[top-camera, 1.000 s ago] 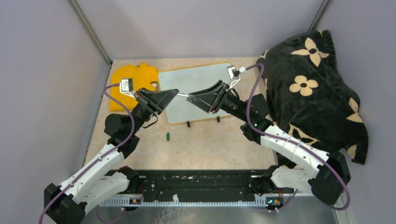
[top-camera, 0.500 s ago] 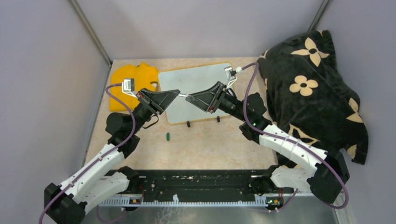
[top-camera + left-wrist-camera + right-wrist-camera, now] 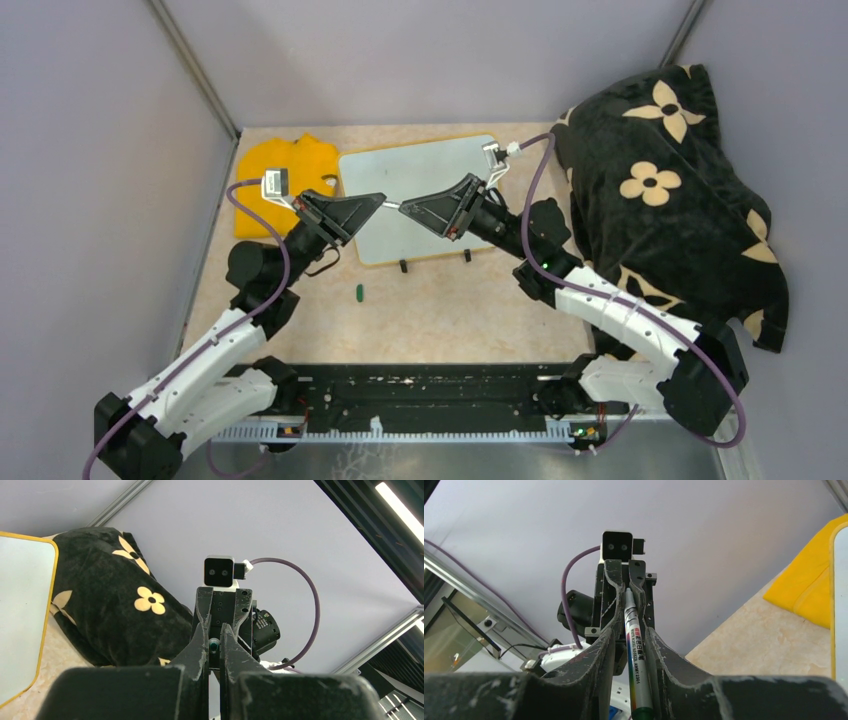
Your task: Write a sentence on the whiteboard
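Overhead, the whiteboard [image 3: 420,170] lies flat on the table [image 3: 450,310] toward 12 o'clock. Its long axis runs from about 9 o'clock to just past 2 o'clock, and its two black clip feet sit on its 6 o'clock edge. Above the board's near half the two grippers meet nose to nose. The left arm rises from its base toward 1 o'clock, and the left gripper [image 3: 381,199] points to 3 o'clock, its jaws clamped tight on one end of a white marker [image 3: 635,650]. The right arm comes in from 4 o'clock with its forearm aimed at 10 o'clock, and the right gripper [image 3: 404,208] points to 9 o'clock. The marker lies along the 9-to-3 line between them, roughly level above the board, its green end toward the right wrist. The right gripper is part-way closed, its fingers [image 3: 599,655] close on either side of the barrel; I cannot tell whether they press on it. A yellow cloth [image 3: 285,170] lies at the board's 9 o'clock, a black flowered blanket [image 3: 670,190] at its 3 o'clock, and a small green cap [image 3: 358,292] on the table at its 7 o'clock
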You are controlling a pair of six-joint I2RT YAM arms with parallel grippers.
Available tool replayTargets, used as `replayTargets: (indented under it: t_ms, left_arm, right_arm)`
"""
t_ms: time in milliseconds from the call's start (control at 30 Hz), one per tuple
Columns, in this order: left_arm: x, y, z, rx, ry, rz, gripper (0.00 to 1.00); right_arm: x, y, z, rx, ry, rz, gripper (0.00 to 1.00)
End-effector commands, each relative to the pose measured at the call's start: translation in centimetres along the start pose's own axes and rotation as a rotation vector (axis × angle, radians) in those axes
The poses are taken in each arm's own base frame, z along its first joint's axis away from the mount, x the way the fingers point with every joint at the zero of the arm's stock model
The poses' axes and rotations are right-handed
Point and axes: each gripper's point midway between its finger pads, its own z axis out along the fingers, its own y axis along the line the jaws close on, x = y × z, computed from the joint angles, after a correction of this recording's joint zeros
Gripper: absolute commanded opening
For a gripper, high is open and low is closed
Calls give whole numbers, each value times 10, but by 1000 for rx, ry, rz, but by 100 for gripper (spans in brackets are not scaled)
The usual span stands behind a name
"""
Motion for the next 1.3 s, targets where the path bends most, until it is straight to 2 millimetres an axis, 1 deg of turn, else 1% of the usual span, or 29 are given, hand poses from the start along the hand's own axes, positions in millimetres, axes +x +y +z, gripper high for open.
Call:
replayTargets:
  t_ms: [0,267,700,833,1000,1167,1267]
  left_arm:
    - [-3,-3,1,0,-6,26,0]
    - [-3,0,0,-8,-14,11,0]
    - [-8,11,-4,-47,-67,-48,0]
    - [-8,11,-4,-48,-67,-40,0]
    - [-9,9,-3,-54,-62,-18,0]
    - [-9,9,-1,-59,-53,-4,0]
    - [-7,9,0,-58,-44,-4,0]
  right_arm:
    - [-22,27,4,-78,-52,-32,27]
    - [-23,28,3,-95,-74,-16,27]
    - [-26,25,4,-109,-111,23,30]
    - [-24,22,6,-102,-99,30,30]
    - [-22,22,5,-98,-92,28,26]
    - [-20,19,4,-84,-80,22,28]
    - [-19,18,4,-74,-78,20,28]
